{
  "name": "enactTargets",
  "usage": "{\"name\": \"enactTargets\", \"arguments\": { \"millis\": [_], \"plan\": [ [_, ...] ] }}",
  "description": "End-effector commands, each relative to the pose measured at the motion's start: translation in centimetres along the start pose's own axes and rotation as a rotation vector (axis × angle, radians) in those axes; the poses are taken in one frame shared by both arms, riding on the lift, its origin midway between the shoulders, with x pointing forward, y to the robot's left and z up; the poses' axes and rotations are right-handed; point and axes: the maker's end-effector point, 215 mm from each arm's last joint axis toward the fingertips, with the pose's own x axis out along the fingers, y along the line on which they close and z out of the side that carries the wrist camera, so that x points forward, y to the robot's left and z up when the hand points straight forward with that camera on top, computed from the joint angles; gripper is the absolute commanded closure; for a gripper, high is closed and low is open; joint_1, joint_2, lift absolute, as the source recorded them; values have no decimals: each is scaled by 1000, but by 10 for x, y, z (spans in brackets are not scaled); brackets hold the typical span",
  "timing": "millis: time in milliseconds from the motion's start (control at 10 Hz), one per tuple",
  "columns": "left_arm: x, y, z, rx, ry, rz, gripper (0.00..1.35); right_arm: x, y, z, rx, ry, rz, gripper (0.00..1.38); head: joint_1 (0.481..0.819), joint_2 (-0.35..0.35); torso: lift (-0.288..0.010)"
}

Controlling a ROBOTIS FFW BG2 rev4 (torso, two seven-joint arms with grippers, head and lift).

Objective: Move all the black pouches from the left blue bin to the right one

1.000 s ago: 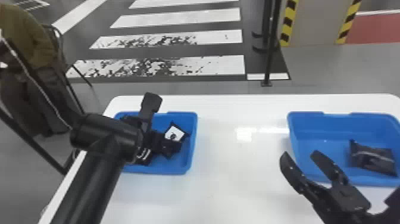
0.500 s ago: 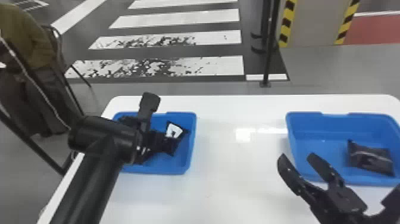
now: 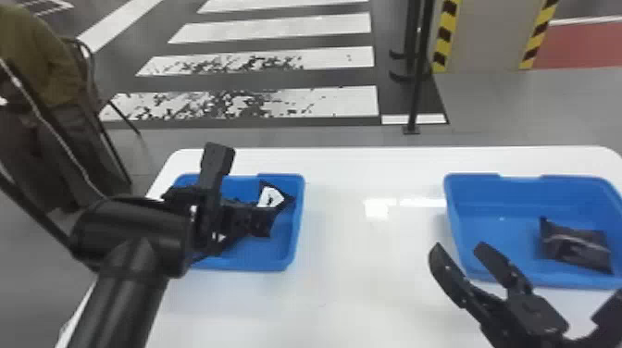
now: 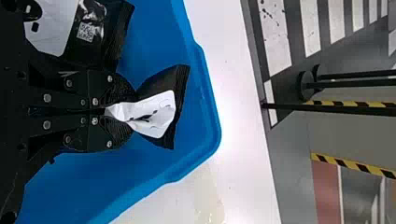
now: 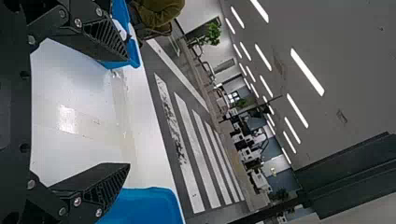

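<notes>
In the head view my left gripper (image 3: 266,223) is down in the left blue bin (image 3: 297,222). The left wrist view has that gripper (image 4: 116,112) shut on a black pouch (image 4: 156,112) with a white label, creased where the fingers pinch it. Another black pouch (image 4: 91,44) lies beside the fingers, partly hidden by the gripper. My right gripper (image 3: 457,250) stands open at the near left corner of the right blue bin (image 3: 472,208); in the right wrist view this gripper (image 5: 127,111) has nothing between its fingers. One black pouch (image 3: 576,245) lies in the right bin.
Both bins stand on a white table (image 3: 361,259), with a wide stretch of tabletop between them. Beyond its far edge stands a thin black post (image 3: 419,83). A seated person is at the far left, away from the bins.
At my left gripper, the pouch's white label has shifted slightly toward the bin's far side and looks more bunched. The right gripper stays where it was.
</notes>
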Motion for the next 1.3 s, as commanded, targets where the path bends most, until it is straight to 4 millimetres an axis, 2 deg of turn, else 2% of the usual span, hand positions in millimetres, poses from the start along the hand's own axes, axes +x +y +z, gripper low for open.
{"name": "enactTargets", "arguments": {
  "millis": [0, 100, 300, 500, 600, 800, 1100, 1200],
  "plan": [
    [-28, -23, 12, -5, -83, -47, 1210, 1, 5, 2, 5, 3, 15, 236, 695, 148, -140],
    [-44, -47, 14, -12, -123, -105, 1210, 3, 9, 5, 11, 2, 31, 237, 695, 143, -140],
    [-70, -113, 16, -4, -192, -246, 1210, 11, 24, 7, 43, 8, 76, 236, 695, 118, -140],
    [-77, -181, 11, -2, -198, -389, 1210, 22, 29, 12, 57, 3, 100, 236, 695, 82, -140],
    [-77, -203, 7, -8, -192, -439, 1210, 29, 34, 15, 70, -4, 120, 236, 695, 43, -140],
    [-77, -234, 5, -2, -184, -503, 1210, 40, 54, 11, 113, 5, 170, 236, 695, 0, -140],
    [-79, -250, 10, 2, -188, -540, 1210, 47, 75, -6, 174, 44, 214, 252, 695, -1, -140],
    [-79, -256, 10, 3, -186, -552, 1210, 49, 78, -6, 184, 46, 222, 348, 695, 3, -140]
  ]
}}
